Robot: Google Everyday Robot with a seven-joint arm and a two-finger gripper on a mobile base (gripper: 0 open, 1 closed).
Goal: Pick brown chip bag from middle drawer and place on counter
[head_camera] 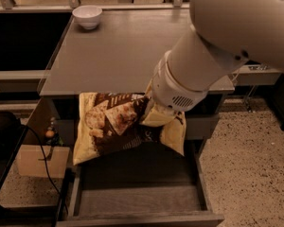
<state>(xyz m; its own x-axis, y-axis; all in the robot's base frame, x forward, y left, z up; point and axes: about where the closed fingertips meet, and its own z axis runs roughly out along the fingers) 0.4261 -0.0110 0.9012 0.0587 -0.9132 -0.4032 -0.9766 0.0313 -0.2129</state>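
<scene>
View: one camera, high up, looking steeply down past the robot's own arm.
Facing: toward the counter's far edge; the near edge crosses mid-frame.
Range: close; the arm hides the far right corner.
Coverage: counter top, middle drawer under the near edge.
Gripper: gripper just below the near edge, behind the wrist, at the brown chip bag.

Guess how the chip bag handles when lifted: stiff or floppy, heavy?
Probably floppy: the bag hangs creased and folded over the drawer; the gripper is hidden behind the wrist at its right end. Likely light for its size: it looks puffy. Contents seem fragile: chips pictured on it.
</scene>
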